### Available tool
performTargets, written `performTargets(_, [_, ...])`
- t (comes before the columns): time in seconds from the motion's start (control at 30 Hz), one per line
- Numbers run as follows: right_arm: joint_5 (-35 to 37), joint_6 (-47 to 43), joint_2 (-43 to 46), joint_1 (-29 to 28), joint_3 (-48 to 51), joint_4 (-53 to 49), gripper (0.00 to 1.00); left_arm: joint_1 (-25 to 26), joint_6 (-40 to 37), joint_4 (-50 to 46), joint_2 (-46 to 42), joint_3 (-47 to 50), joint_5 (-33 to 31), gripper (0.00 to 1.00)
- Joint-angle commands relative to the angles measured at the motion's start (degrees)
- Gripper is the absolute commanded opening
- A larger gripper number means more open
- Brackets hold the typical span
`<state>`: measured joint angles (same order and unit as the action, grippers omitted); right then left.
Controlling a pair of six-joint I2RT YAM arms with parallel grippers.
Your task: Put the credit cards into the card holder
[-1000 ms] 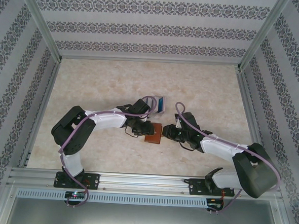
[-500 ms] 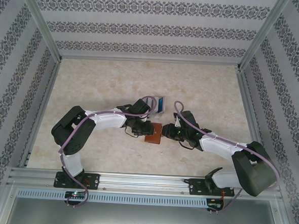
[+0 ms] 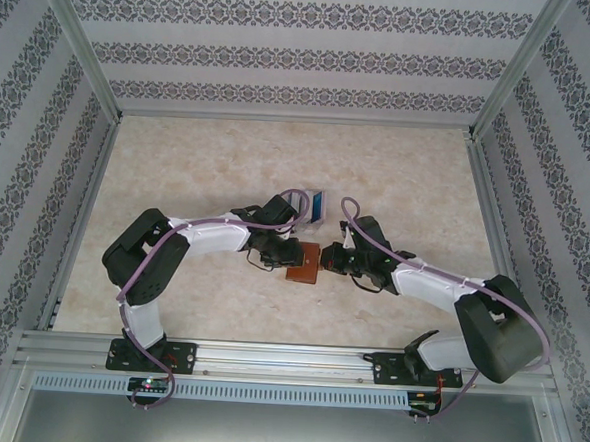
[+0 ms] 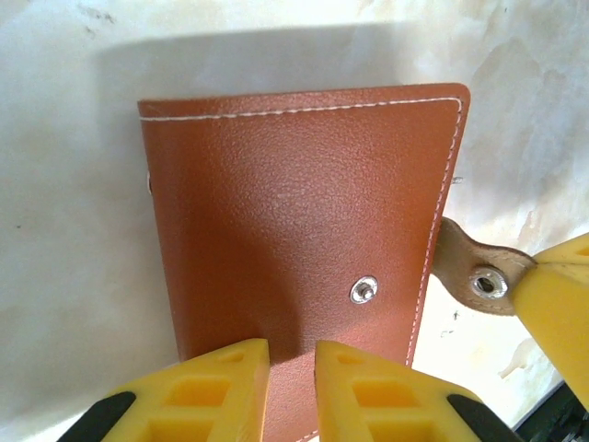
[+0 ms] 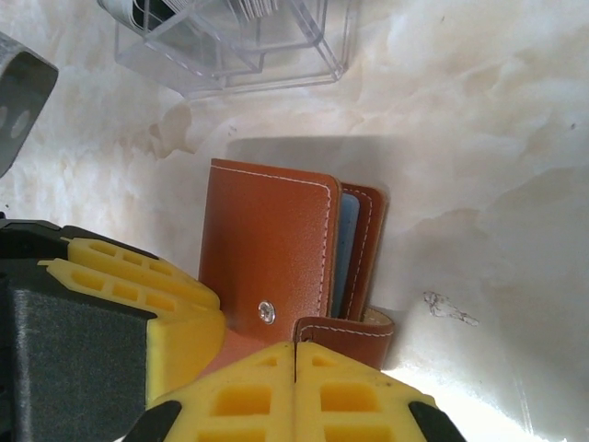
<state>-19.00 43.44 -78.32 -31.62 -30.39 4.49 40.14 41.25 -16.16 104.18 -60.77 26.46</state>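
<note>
The reddish-brown card holder (image 3: 302, 264) lies folded between my two grippers, its cover (image 4: 294, 212) up and its snap stud (image 4: 364, 290) bare. My left gripper (image 4: 293, 373) stands over its left edge, fingers a narrow gap apart, with only the cover showing behind the gap. My right gripper (image 5: 294, 354) is shut, and the end of the clasp tab (image 5: 348, 333) meets its closed tips; the tab (image 4: 480, 276) sticks out sideways towards that yellow finger (image 4: 560, 308). A pale blue-grey inside (image 5: 352, 249) shows between the covers. The credit cards (image 3: 317, 203) stand in a clear box.
The clear plastic box (image 5: 235, 41) stands just beyond the holder on the marbled tabletop (image 3: 198, 165). Metal frame rails (image 3: 80, 218) and patterned walls close in the table's left, right and far sides. Both arms crowd the middle of the table.
My right gripper has slid a little left towards the holder and closed its fingers at the clasp tab. The left arm and the holder have stayed put.
</note>
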Motion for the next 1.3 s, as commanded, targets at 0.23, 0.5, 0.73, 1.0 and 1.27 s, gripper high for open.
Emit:
performTargets(0.23, [-1.9, -1.5, -5.9, -2.5, -5.2, -1.5, 0.00, 1.0, 0.6, -1.1, 1.7, -0.7, -0.9, 0.15])
performTargets(0.5, [-2.9, -3.0, -10.2, -2.6, -8.4, -5.4, 0.00, 0.9, 0.6, -1.4, 1.8, -0.4, -1.0, 0.10])
performTargets(0.73, [-4.2, -4.3, -10.8, -3.2, -9.2, -6.5, 0.00, 0.8, 0.7, -1.1, 1.8, -0.1, -1.1, 0.10])
performTargets(1.0, [-4.8, -5.2, -11.7, -3.2, -10.2, -7.8, 0.00, 0.7, 0.7, -1.0, 1.8, 0.1, -1.1, 0.09])
performTargets(1.27, [-5.5, -5.4, -14.9, -3.3, -11.5, -8.2, 0.00, 0.6, 0.9, -0.8, 1.7, 0.2, -1.0, 0.10])
